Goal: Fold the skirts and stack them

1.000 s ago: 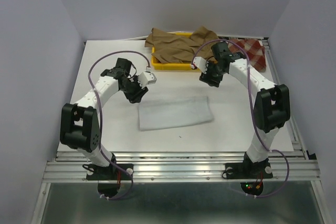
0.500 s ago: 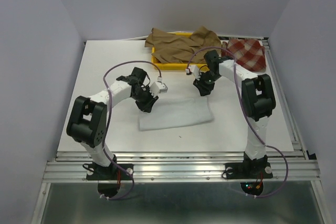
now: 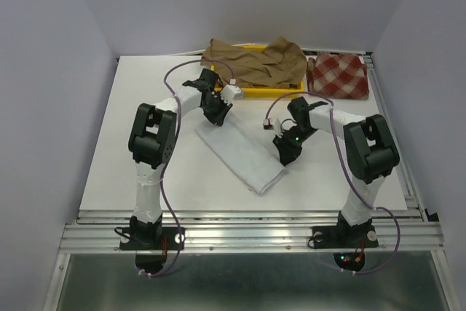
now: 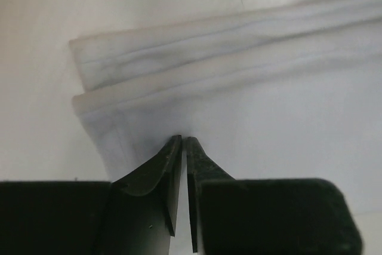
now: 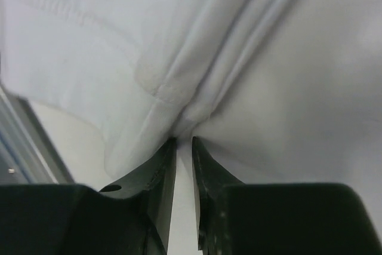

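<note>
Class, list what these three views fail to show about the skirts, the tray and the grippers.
- Top view: the tan skirt covers most of the yellow tray; its inside is hidden.
- Left wrist view: the right gripper is out of the frame.
- Both wrist views: the white skirt runs off the frame; its full outline is cut off.

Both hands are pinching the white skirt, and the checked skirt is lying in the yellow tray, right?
Not quite. The checked skirt lies on the table beside the yellow tray; the brown skirt is the one in it, as the top view shows. The rest is right.
</note>
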